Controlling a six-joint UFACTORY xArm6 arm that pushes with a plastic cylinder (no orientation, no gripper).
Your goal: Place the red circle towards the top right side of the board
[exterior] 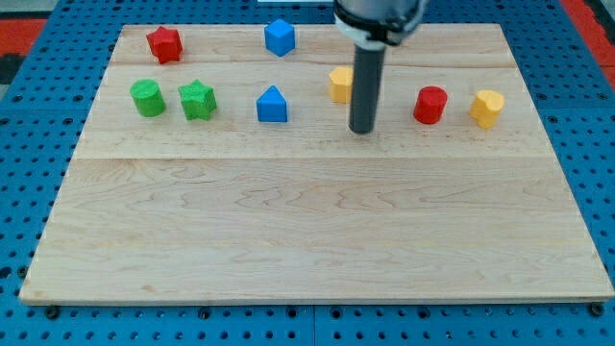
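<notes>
The red circle block (430, 105) lies on the wooden board (317, 221) toward the view's right, in the upper part. My tip (362, 130) rests on the board to the left of the red circle, with a gap between them. A yellow block (339, 84) sits just left of the rod and is partly hidden by it. A yellow heart-like block (487, 108) lies right of the red circle.
A red star block (164, 44) is at the top left. A blue block (280, 37) sits at the top centre. A green circle block (148, 98), a green star block (198, 100) and a blue house-shaped block (272, 105) stand in a row at the left.
</notes>
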